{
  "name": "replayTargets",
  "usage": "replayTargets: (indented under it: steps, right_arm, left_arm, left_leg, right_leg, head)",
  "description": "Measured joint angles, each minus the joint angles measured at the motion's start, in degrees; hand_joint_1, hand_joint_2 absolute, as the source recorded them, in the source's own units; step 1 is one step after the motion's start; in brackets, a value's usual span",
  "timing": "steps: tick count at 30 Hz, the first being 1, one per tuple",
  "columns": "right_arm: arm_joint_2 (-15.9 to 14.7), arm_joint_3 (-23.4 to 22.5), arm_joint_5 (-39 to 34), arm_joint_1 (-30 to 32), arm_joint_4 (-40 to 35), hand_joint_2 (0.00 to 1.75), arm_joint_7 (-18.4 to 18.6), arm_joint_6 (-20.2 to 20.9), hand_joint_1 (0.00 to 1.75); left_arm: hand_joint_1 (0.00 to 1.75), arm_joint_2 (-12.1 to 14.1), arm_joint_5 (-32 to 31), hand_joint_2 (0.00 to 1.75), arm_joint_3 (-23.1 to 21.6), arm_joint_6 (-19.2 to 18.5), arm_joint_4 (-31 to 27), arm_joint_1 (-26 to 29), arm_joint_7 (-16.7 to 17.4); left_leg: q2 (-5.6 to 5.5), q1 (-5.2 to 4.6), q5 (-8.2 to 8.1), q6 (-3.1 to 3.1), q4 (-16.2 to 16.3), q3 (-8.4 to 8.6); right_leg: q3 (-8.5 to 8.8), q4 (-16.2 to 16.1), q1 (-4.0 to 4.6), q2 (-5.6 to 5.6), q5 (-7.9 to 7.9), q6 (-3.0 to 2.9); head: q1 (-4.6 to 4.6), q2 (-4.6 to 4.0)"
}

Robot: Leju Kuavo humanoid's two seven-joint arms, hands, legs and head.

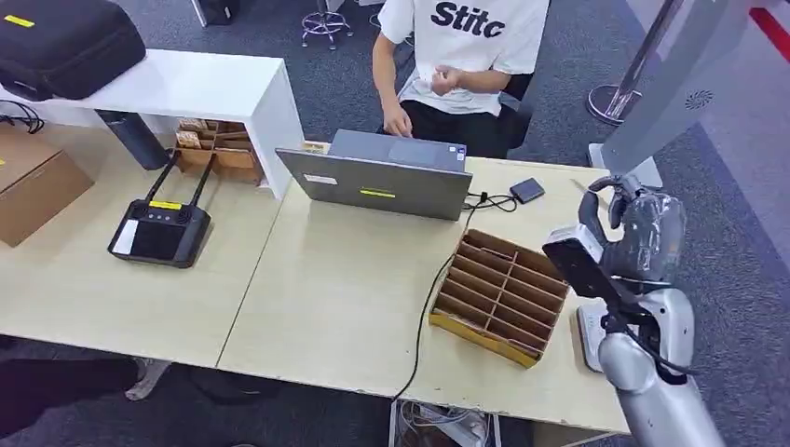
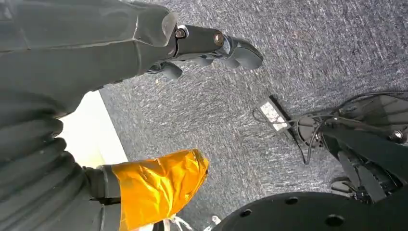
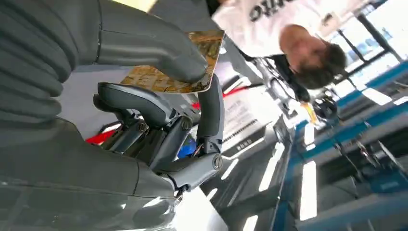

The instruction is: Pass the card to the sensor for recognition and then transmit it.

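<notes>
One silver robot right hand point(image 1: 626, 216) is raised above the right end of a pale wooden table point(image 1: 335, 298), pinching a yellow-brown patterned card point(image 3: 180, 72) between its thick grey thumb point(image 3: 149, 43) and dark fingers point(image 3: 209, 110). Nearby on the table sit a slotted cardboard organiser box point(image 1: 500, 296) and a grey laptop point(image 1: 377, 184), with a person in a white T-shirt point(image 1: 475, 47) seated behind it. Over grey carpet, the left hand point(image 2: 144, 33) holds nothing, fingers loosely spread.

— What's on the table point(image 1: 326, 307)?
— A grey laptop point(image 1: 382, 177), a cardboard divider tray point(image 1: 500, 296) (near the right edge), a black controller point(image 1: 160, 231), a brown box point(image 1: 35, 186).
— Anything small?
— A dark adapter point(image 1: 527, 190).
</notes>
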Motion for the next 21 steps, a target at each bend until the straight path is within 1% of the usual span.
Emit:
replayTargets:
  steps: [1, 3, 5, 8, 10, 13, 16, 19, 21]
  right_arm:
    - [0.0, 0.0, -0.6, -0.1, -0.7, 1.75, 0.0, 0.5, 1.75]
    - [0.0, 0.1, -1.6, -1.2, -1.0, 1.75, 0.4, 3.6, 1.75]
    - [0.0, 0.6, -2.7, -4.6, 0.5, 1.75, 1.4, 8.2, 1.75]
    - [0.1, 2.0, -2.5, -9.9, 4.5, 1.75, 3.0, 11.6, 1.75]
    - [0.5, 3.6, -1.3, -14.5, 8.8, 1.75, 4.3, 12.9, 1.75]
    - [0.9, 5.0, -0.6, -18.4, 12.8, 1.75, 5.0, 13.5, 1.75]
    - [1.6, 6.6, 0.9, -22.5, 17.3, 1.75, 7.8, 15.9, 1.75]
    - [3.0, 9.0, 3.4, -28.4, 24.4, 1.75, 10.2, 18.8, 1.75]
    - [4.4, 10.5, 4.9, -31.7, 28.6, 1.75, 11.1, 20.1, 1.75]
  left_arm:
    - [0.0, 0.0, 0.0, 1.75, 0.0, 0.0, 0.0, 0.0, 0.0]
    - [0.0, 0.0, -0.1, 1.75, 0.0, 0.0, 0.0, 0.0, 0.2]
    - [0.0, 0.2, -0.2, 1.75, 0.0, -0.2, 0.0, -0.3, 0.6]
    - [0.0, 0.2, -0.2, 1.75, -0.3, -0.2, 0.0, -1.0, 1.0]
    - [0.0, 0.3, -0.2, 1.75, -0.5, -0.2, 0.0, -1.6, 1.4]
    - [0.0, 0.3, -0.3, 1.75, -1.2, -0.3, 0.0, -2.3, 1.6]
    - [0.0, 0.3, -0.3, 1.75, -1.6, -0.3, 0.0, -2.7, 2.1]
    - [0.0, 0.3, -0.3, 1.75, -2.4, -0.6, 0.0, -3.5, 2.8]
    - [0.0, 0.3, -0.3, 1.75, -2.9, -0.8, 0.0, -3.9, 3.4]
  left_leg:
    - [0.0, 0.0, 0.0, 0.0, 0.0, -0.01]
    - [0.01, 0.0, 0.0, 0.0, 0.0, -0.04]
    - [0.06, 0.0, 0.03, -0.03, 0.0, -0.01]
    - [0.01, 0.0, 0.15, 0.02, 0.0, -0.05]
    - [0.03, 0.0, 0.27, -0.04, 0.0, -0.06]
    - [-0.1, 0.0, 0.34, -0.04, 0.0, -0.09]
    - [-0.05, 0.0, 0.35, -0.05, 0.0, -0.11]
    - [-0.06, 0.0, 0.39, -0.06, 0.0, -0.11]
    - [-0.01, 0.01, 0.41, -0.09, 0.0, -0.08]
  right_leg:
    - [0.0, 0.0, 0.0, 0.0, 0.0, 0.0]
    - [-0.01, 0.0, -0.01, 0.01, 0.01, -0.01]
    - [-0.02, 0.0, -0.01, 0.06, 0.08, -0.02]
    - [0.0, 0.0, -0.01, 0.0, 0.18, -0.02]
    - [-0.06, 0.0, -0.01, 0.03, 0.29, -0.02]
    - [-0.03, 0.0, 0.0, -0.07, 0.3, -0.01]
    - [-0.04, 0.1, -0.01, -0.02, 0.33, -0.01]
    - [-0.05, 0.1, -0.01, -0.03, 0.35, -0.02]
    - [-0.06, 0.1, 0.0, 0.0, 0.39, -0.07]
  head:
    - [0.0, 0.0]
    - [0.0, 0.0]
    - [0.0, 0.0]
    - [0.02, 0.0]
    - [-0.02, 0.0]
    - [0.02, 0.0]
    - [0.0, 0.0]
    - [0.02, 0.0]
    - [0.0, 0.0]
